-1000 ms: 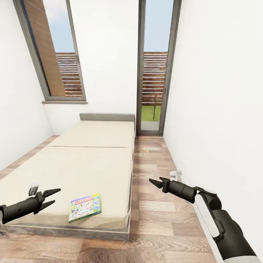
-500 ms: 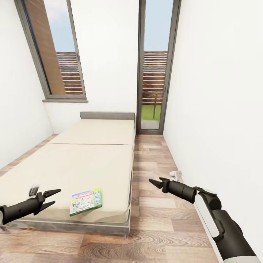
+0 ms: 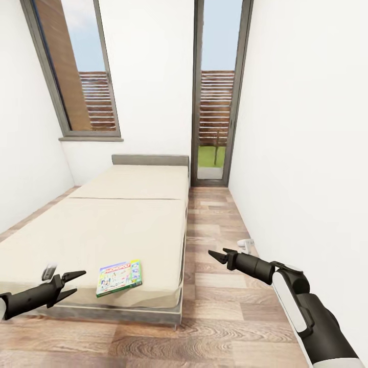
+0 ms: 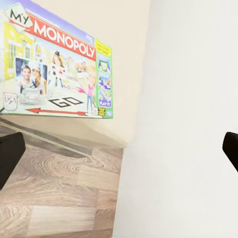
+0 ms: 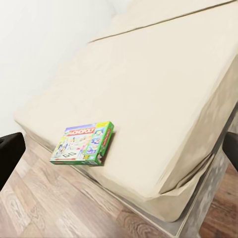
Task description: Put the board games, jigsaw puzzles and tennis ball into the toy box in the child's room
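One board game, a green and white Monopoly box (image 3: pixel 118 277), lies flat on the beige bed (image 3: pixel 128 220) near its foot corner. My left gripper (image 3: pixel 77 282) hovers open just left of the box, over the foot edge, with nothing between its fingers. In the left wrist view the Monopoly box (image 4: pixel 54 64) is close ahead. My right gripper (image 3: pixel 216 253) is open and empty above the floor, right of the bed. The right wrist view looks across at the Monopoly box (image 5: pixel 83 143) on the bed (image 5: pixel 163 99). The table, toy box, jigsaw puzzles and tennis ball are out of view.
A strip of wood-plank floor (image 3: pixel 214 225) runs between the bed and the white right wall (image 3: pixel 306 153). A tall glass door (image 3: pixel 217 102) closes the far end, and a window (image 3: pixel 76 76) stands at the back left. A small white fitting (image 3: pixel 247 245) sits on my right wrist.
The whole view has shifted slightly, so the bed's foot edge sits higher in the picture. My left gripper is a little lower, still open. The Monopoly box and right arm keep their places.
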### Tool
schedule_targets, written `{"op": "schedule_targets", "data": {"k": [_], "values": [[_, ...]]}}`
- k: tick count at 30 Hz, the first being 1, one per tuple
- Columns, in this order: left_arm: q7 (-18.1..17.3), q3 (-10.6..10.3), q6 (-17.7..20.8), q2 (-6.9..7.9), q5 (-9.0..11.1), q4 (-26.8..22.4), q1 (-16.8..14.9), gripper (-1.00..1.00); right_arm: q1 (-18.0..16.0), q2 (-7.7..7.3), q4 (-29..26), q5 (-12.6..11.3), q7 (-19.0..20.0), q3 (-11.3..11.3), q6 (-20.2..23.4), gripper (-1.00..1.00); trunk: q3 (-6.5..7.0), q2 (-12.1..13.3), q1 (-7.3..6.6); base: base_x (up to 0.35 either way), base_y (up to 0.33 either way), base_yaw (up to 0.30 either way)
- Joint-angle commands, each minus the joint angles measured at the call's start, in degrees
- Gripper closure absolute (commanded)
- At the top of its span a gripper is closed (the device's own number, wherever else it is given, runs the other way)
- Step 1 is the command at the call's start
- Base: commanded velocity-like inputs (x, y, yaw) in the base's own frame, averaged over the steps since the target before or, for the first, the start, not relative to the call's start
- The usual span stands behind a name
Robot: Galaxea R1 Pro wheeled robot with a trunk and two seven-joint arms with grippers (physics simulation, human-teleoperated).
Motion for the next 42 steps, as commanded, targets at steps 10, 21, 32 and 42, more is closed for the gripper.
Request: {"op": "schedule_targets", "data": {"k": [10,21,32,42], "values": [[1.22,0.18,0.21,0.46,-0.09,0.4,-0.05,-1.0,-0.04,-0.1,-0.05,-0.42,-0.08,-0.12,0.43,-1.0,-1.86,-4.05,2.19,0.0,0.0,0.0],[1.44,0.19,0.11,0.26,-0.09,0.41,-0.05,-1.0,-0.04,-0.04,-0.03,-0.38,-0.13,-0.06,0.42,-1.0,-3.83,-8.46,4.61,0.0,0.0,0.0],[1.51,0.05,-0.09,-0.79,-0.15,0.42,-0.05,-1.0,-0.04,-0.03,0.06,-0.37,-0.17,-0.05,0.4,-1.0,-5.81,-12.88,7.03,0.0,0.0,0.0],[1.44,0.02,-3.97,-2.94,0.04,0.4,-0.05,-1.0,-0.04,-0.03,0.0,-0.5,-0.17,0.02,0.37,-1.0,-7.6,-16.89,9.22,0.0,0.0,0.0]]}}
